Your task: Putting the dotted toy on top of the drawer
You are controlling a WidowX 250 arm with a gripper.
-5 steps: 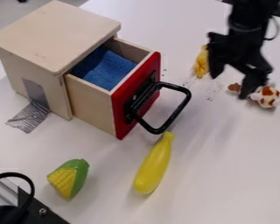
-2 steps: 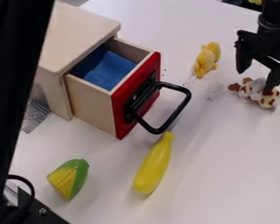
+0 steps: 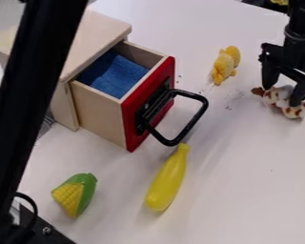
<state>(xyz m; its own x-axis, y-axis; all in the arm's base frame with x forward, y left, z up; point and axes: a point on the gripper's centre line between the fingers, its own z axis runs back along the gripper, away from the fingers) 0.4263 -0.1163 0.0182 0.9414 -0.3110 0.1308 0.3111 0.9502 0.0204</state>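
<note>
smooth matt pale wood drawer unit (image 3: 101,29), rough blue cloth (image 3: 120,75), glossy yellow plastic toy (image 3: 168,181), plush dotted toy (image 3: 292,110)

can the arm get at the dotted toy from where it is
Probably yes: the claw is right at the dotted toy with its fingers spread, and nothing seems to stand between them. The yellow plush toy lies off to the side, out of the way.

One camera looks down at a slant — fairly close — onto the table (image 3: 231,176).
</note>
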